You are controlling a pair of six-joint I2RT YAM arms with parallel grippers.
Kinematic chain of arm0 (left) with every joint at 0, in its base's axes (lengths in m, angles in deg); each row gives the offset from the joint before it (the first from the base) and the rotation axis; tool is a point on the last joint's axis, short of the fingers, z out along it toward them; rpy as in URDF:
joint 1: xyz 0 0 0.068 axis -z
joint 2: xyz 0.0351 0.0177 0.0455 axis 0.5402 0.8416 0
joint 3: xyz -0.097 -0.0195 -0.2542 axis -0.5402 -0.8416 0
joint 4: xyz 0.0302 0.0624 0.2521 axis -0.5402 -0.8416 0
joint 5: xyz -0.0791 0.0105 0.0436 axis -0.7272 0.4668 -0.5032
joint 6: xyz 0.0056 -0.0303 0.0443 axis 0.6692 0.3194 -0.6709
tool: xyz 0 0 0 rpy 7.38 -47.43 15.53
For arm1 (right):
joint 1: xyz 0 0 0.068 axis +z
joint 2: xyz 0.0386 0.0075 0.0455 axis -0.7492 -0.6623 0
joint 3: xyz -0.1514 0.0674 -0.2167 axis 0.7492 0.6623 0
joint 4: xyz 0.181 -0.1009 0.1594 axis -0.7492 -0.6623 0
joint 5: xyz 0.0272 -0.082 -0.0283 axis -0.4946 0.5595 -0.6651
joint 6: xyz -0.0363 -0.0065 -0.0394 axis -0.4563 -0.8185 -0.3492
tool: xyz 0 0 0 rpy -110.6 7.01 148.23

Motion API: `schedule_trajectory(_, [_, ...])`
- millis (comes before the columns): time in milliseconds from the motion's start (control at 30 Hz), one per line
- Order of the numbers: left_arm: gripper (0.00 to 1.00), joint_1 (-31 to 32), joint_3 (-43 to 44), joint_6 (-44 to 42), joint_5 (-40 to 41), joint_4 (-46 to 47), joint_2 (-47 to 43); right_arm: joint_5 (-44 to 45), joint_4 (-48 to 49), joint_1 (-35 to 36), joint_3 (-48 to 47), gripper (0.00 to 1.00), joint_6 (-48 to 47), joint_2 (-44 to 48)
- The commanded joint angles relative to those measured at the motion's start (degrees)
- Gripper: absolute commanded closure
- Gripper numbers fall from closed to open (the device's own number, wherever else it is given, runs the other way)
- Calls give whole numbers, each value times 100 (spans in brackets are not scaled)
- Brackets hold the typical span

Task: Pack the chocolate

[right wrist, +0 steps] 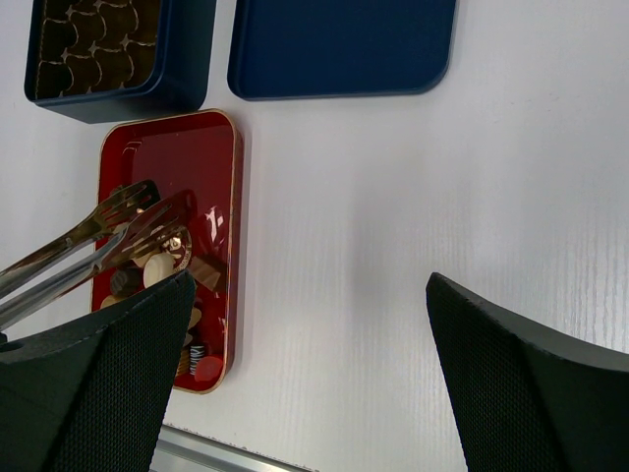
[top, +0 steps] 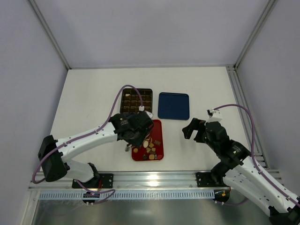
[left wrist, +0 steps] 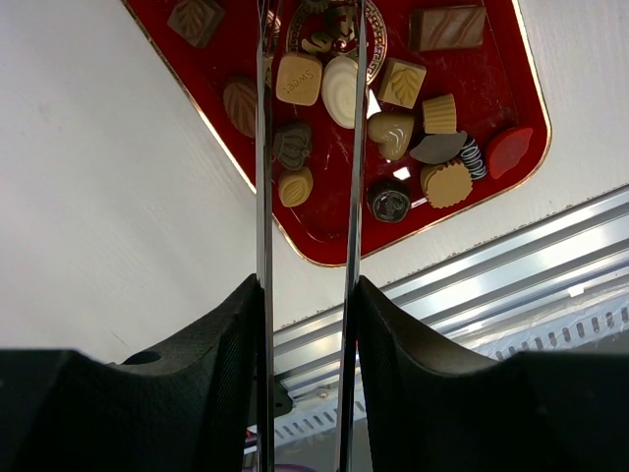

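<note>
**Fig. 1. Tongs poised over the loose chocolate; second arm standing by**

*Top external view.* The left gripper [top: 139, 135] hangs over the far-left part of the red tray [top: 158, 126], where the chocolate [top: 150, 146] lies heaped at the near end. The gridded box [top: 136, 101] sits just beyond the tray, and its cells look unfilled, so packing appears hardly begun. A blue lid [top: 173, 106] lies to the right of the box. The right gripper [top: 192, 130] is parked well to the right of the tray, presumably to leave the working area free.

*Left wrist view.* The padded fingers [left wrist: 221, 334] are clenched on a pair of metal tongs [left wrist: 263, 197] (a tool suited to pieces this small). The blades run parallel, slightly apart, out over the assorted pieces. Whether the tips already pinch a piece cannot be told, as they lie at the frame's edge.

*Right wrist view.* The right fingers [right wrist: 118, 344] are spread wide, grasping nothing, above bare table [right wrist: 393, 246]. The tongs enter from the left over the tray.
</note>
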Motion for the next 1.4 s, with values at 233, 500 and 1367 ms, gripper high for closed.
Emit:
schedule_trajectory(233, [59,59,17,-31,-142,71,-76,77,215,21,44,0,43,-7])
schedule_trajectory(500, [63,85,43,-31,-125,71,3,86,215,29,61,0,34,10])
schedule_trajectory(1367, [71,85,474,-57,192,-192,-84,95,224,12,70,0,34,37])
